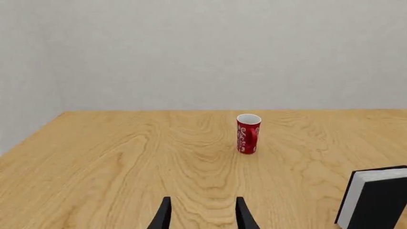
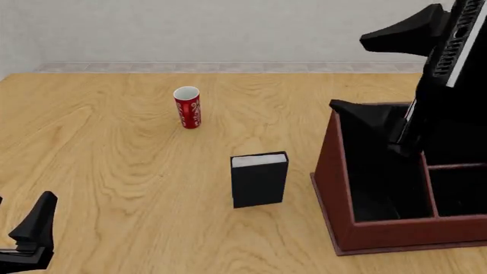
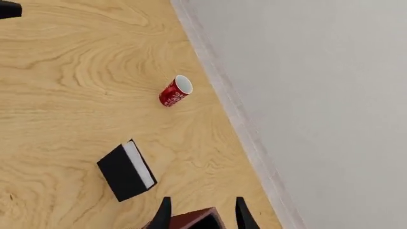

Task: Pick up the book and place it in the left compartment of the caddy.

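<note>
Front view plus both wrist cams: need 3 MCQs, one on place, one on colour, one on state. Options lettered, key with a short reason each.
1. Where does the book stand relative to the caddy?
A. Inside its left compartment
B. On the table, on the robot's left of it
C. Behind it, by the wall

2. What colour is the cup?
A. Red with a white pattern
B. Plain blue
C. Green

3. What is the state of the left gripper?
A. Shut on the book
B. Shut on the cup
C. Open, holding nothing

Key:
1 B: the front view shows the book upright on the table, apart from the caddy's left wall.
2 A: all three views show a red body, white markings and a white interior.
3 C: the left wrist view shows bare wood between its fingertips.
</note>
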Robot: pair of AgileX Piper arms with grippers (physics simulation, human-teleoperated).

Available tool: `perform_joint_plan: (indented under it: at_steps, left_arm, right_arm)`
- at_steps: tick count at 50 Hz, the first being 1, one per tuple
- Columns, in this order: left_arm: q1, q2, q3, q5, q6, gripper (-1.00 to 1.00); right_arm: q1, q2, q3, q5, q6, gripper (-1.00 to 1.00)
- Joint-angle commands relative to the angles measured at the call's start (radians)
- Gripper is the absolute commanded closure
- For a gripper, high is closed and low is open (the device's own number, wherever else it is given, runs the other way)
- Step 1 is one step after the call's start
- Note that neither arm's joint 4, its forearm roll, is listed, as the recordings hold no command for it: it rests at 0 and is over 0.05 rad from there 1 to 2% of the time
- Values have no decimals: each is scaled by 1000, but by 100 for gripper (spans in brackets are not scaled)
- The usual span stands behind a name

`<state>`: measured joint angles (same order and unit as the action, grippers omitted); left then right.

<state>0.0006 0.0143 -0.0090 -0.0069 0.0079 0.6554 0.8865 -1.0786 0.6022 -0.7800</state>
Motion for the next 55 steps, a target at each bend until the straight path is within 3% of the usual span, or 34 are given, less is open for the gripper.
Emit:
perform_joint_plan:
  at_steps: [1,5,21,29,55]
  left_arm:
    - [-1,-5,0,5,0,-100]
    - [-1,-6,0,6,2,-100]
    - [0,-4,-1,5,1,-100]
    - [-1,-5,-4,9,1,-100]
    - [-1,-7,-5,11,1,-100]
  right_arm:
    - [64,117,-96,96,8,-100]
    - [82,153,-101,106,-15,-100]
    - [107,302,-218,180,-5,-100]
    - [92,341,-212,185,-47,-100]
    - [80,414,-103,71,-43,-100]
